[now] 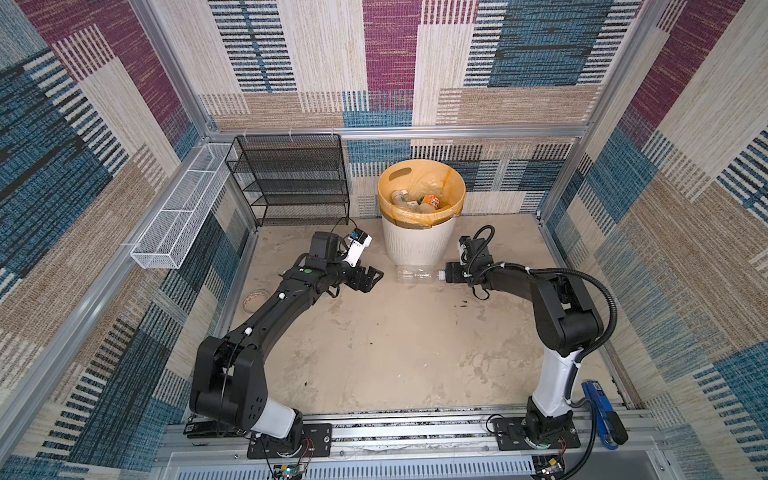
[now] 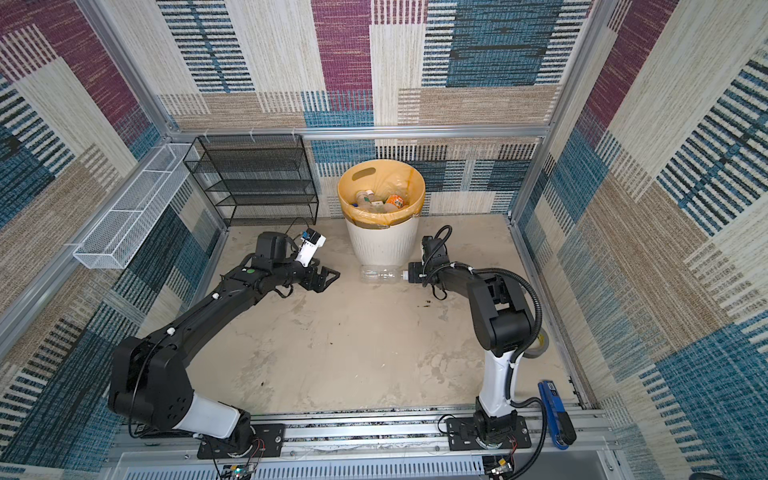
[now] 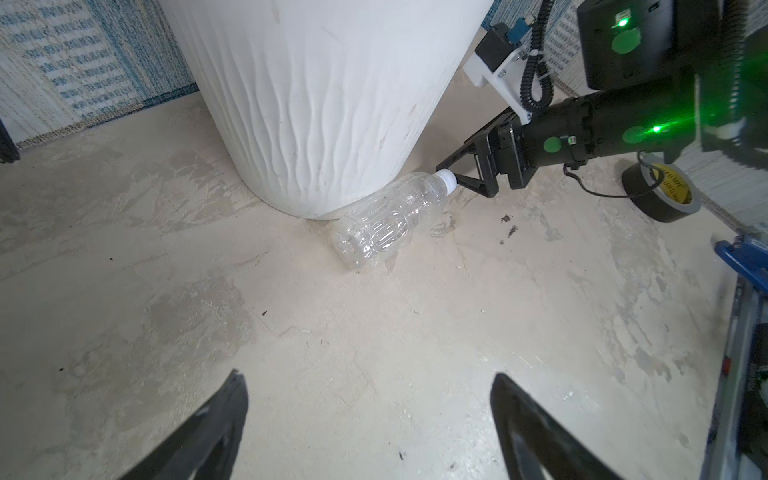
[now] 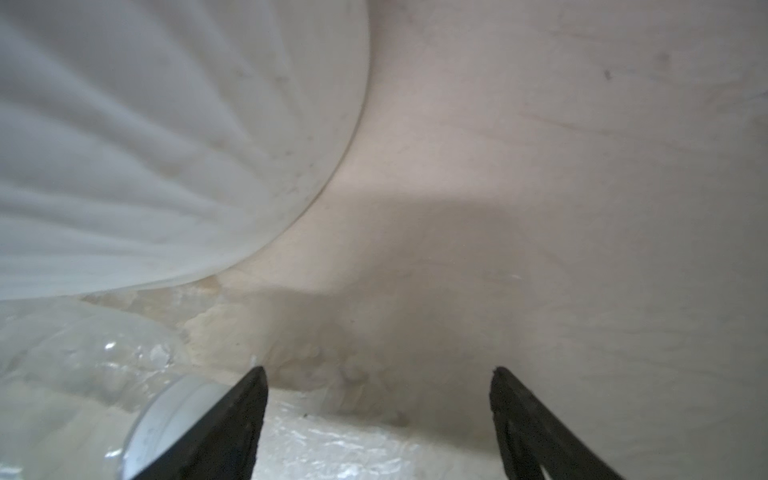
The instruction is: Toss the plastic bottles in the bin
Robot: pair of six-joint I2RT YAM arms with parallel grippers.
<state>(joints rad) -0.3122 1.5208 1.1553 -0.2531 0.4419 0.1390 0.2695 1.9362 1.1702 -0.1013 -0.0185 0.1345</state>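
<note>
**Clear bottle on the floor at the bin's foot, cap at the right gripper's tips**

Left of centre in both top views: left gripper (image 1: 375, 281), jaws spread wide, gripping nothing, low over the bare floor (image 1: 374, 353). Points at the base end of the clear bottle (image 1: 415, 274) but stops short of it, a strip of floor between.

Right of centre, at the same depth: right gripper (image 1: 449, 275), likewise spread wide, nothing between its fingers (image 4: 245, 415). Meets the bottle at the other end. White cap (image 3: 446, 176) right at the fingertips in the left wrist view. In the right wrist view, partly hidden behind one finger and outside the gap. Cannot tell whether cap and finger touch.

Bottle itself: on its side across the middle of the frame, cap toward the right, long side against the bottom of the bin (image 1: 417, 245).

Just behind, upper centre: white ribbed wall, orange-yellow liner folded over the rim, several more bottles (image 1: 415, 201) heaped inside.

Farther back, upper left: black mesh rack (image 1: 291, 183) against the rear wall, white wire basket (image 1: 183, 208) along the left one.
</note>
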